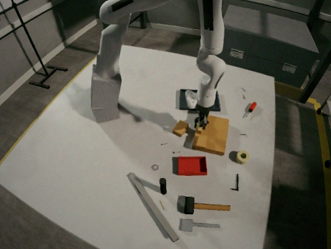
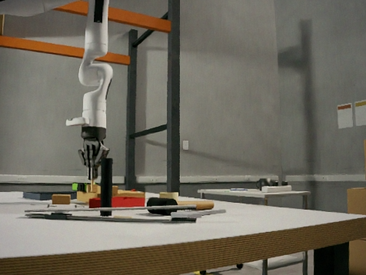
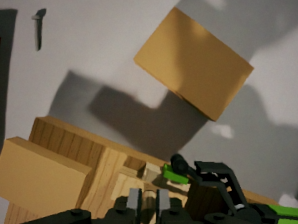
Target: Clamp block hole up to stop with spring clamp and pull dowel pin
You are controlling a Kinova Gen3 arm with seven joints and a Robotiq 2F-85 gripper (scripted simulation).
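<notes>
My gripper (image 1: 201, 127) (image 2: 92, 177) (image 3: 148, 204) points down over the bench board (image 1: 215, 139) (image 3: 68, 138) and is shut on the dowel pin (image 2: 92, 182) (image 3: 148, 207). The pin stands upright between the fingertips, its lower end hidden in the wrist view. Below is the small wooden block (image 3: 125, 185), pale and low on the board. The spring clamp (image 2: 78, 187) (image 3: 216, 171), black with green parts, lies right of the fingers in the wrist view. Its green pad is beside a small pale piece (image 3: 151, 171). Whether the block touches the stop is hidden.
A loose tan block (image 1: 181, 129) (image 2: 61, 199) (image 3: 195, 65) lies beside the board. A raised tan block (image 3: 42, 172) is left of the fingers. A red bin (image 1: 192, 165) (image 2: 132, 202), dark tray (image 1: 186, 101), tape roll (image 1: 240, 158), black cylinder (image 1: 163, 186) (image 2: 106, 186) and mallet (image 1: 189, 205) stand around.
</notes>
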